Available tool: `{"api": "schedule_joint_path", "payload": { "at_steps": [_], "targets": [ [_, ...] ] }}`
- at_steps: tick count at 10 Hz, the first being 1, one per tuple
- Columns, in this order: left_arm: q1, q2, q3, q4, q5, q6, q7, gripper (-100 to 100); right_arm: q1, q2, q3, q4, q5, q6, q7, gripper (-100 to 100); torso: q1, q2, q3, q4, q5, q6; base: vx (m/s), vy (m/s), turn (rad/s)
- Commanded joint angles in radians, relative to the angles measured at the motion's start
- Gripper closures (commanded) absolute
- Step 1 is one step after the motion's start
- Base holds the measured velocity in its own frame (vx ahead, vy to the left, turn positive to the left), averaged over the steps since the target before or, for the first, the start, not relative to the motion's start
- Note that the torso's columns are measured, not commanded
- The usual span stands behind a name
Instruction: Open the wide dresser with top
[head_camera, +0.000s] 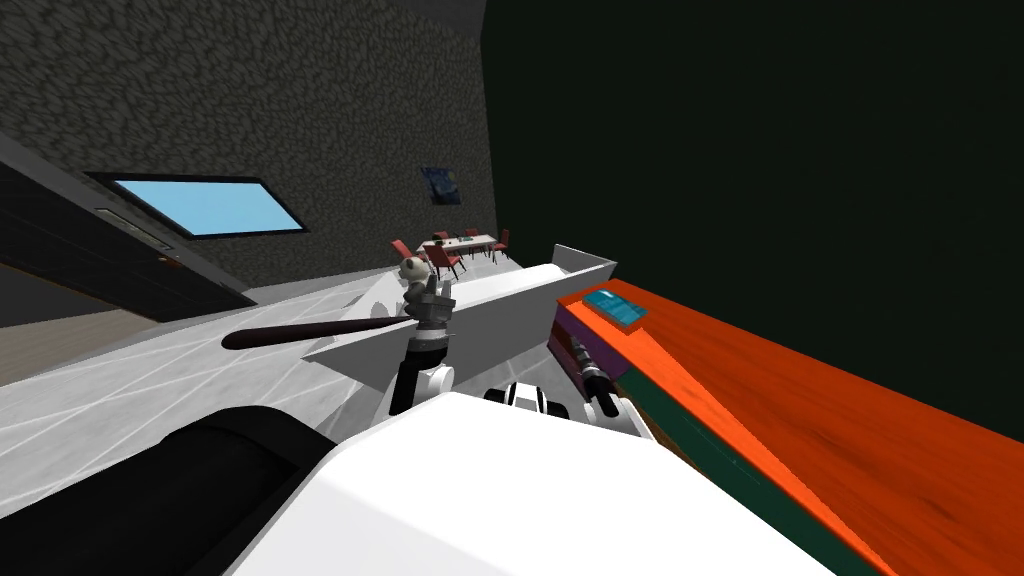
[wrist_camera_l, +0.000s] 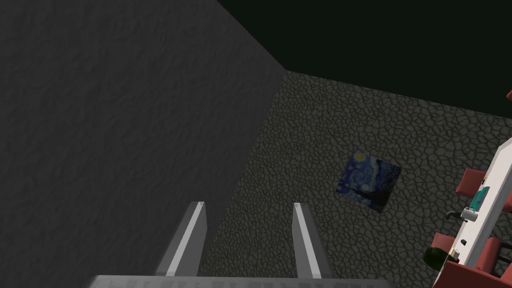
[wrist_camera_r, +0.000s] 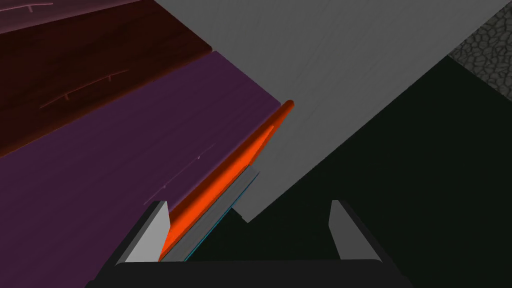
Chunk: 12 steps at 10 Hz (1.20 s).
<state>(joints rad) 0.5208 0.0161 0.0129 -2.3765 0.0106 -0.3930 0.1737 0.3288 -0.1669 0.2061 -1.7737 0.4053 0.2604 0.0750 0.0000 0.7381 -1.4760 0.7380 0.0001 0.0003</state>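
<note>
- Right gripper (wrist_camera_r: 247, 232): fingers apart, gripping nothing. It sits at the end corner of the dresser (head_camera: 790, 400), which runs along my right side, close by.
- One finger (wrist_camera_r: 150, 232) is right beside the edge of the orange top (wrist_camera_r: 225, 175). The other hangs in free space. Neither is on a handle.
- Step in hand, my read: get onto a drawer pull. The top edge won't open anything, so I need to come off it and onto the purple drawer front (wrist_camera_r: 125, 165).
- Handles are thin bars (wrist_camera_r: 82, 91); the ones on the purple are fainter and hard to pick out.
- Set the fingers across a bar, one each side, and close fully before pulling. A bar this thin will likely slip if I'm skewed.
- Pull straight out from the front face, not along it. My arm comes in at a slant, so watch for side load.
- Looks: long body with a bright orange wood-grain top and a purple front. A dark brown panel (wrist_camera_r: 100, 55) lies beyond the purple. The head view shows a teal band (head_camera: 720, 440) under the top.
- Teal book (head_camera: 617, 306) lies on the top near my end. A smooth pull shouldn't shift it.
- Light grey boxy furniture (head_camera: 470, 330) stands just past the dresser's end, so keep the arm clear of it.
- Left gripper (wrist_camera_l: 248, 235): raised ahead of my chest, fingers apart, empty, idle.
- Far off: dining table (head_camera: 462, 243) with red chairs.
</note>
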Motion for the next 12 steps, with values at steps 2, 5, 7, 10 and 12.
{"api": "schedule_joint_path", "payload": {
  "at_steps": [2, 5, 7, 10, 12],
  "targets": [
    [0.000, 0.000, 0.000, 0.000, 0.000, 0.000, 0.000, 0, -0.024, -0.002, 0.020, 0.072, 0.048, 0.095, 0.009, -100, 0.000, 0.000, 0.000, 0.000, 0.000, -0.001, 0.019, 0.030, 0.182],
    [0.000, 0.000, 0.000, 0.000, 0.000, 0.000, 0.000, 0, -0.034, -0.006, 0.038, 0.128, 0.089, 0.161, 0.016, -100, 0.000, -0.001, -0.001, 0.000, 0.000, 0.000, 0.039, 0.037, 0.125],
    [0.000, 0.000, 0.000, 0.000, 0.000, 0.000, 0.000, 0, -0.044, -0.010, 0.056, 0.169, 0.130, 0.226, 0.022, -100, 0.000, 0.001, 0.001, 0.000, 0.000, -0.001, 0.030, 0.034, 0.194],
    [0.000, 0.000, 0.000, 0.000, 0.000, 0.000, 0.000, 0, -0.053, -0.014, 0.073, 0.242, 0.172, 0.290, 0.028, -100, 0.000, -0.001, 0.000, 0.000, 0.000, -0.001, 0.032, 0.023, 0.114],
    [0.000, 0.000, 0.000, 0.000, 0.000, 0.000, 0.000, 0, -0.062, -0.017, 0.089, 0.299, 0.213, 0.351, 0.033, -100, 0.001, -0.001, -0.001, 0.000, 0.000, -0.001, 0.056, 0.029, 0.174]
  ]
}}
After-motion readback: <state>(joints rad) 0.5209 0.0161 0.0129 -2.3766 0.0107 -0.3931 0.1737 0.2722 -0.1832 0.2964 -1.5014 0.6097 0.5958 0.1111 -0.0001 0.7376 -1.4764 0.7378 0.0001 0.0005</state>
